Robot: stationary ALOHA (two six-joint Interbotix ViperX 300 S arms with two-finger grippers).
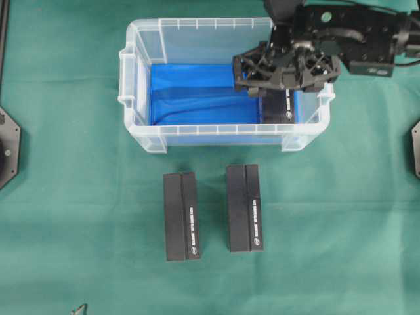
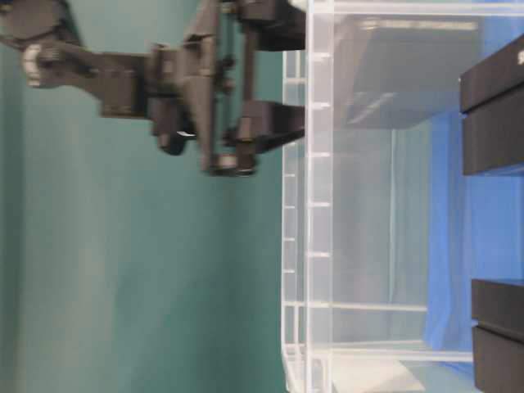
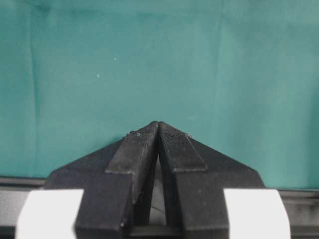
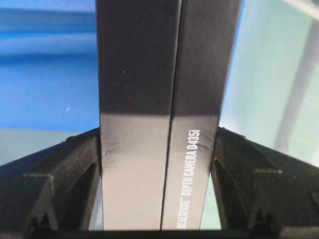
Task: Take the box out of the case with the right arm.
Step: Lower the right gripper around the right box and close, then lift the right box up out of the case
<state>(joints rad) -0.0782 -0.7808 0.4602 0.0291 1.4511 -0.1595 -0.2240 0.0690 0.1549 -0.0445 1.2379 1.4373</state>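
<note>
A clear, translucent case [image 1: 141, 98] shows a bright blue floor lining. Three boxes are black with white lettering: one inside [image 4: 164, 124], two at six o'clock [image 1: 182, 216] [image 1: 245, 208]. The worktop [image 1: 65, 210] is green cloth.

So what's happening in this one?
The right gripper is down at the right end of the case, its fingers pressed against both sides of a black box. The box still sits inside the case, over the blue liner. Two matching boxes, one left and one right, already lie on the green cloth in front of the case. The left gripper is shut and idle above bare cloth.
</note>
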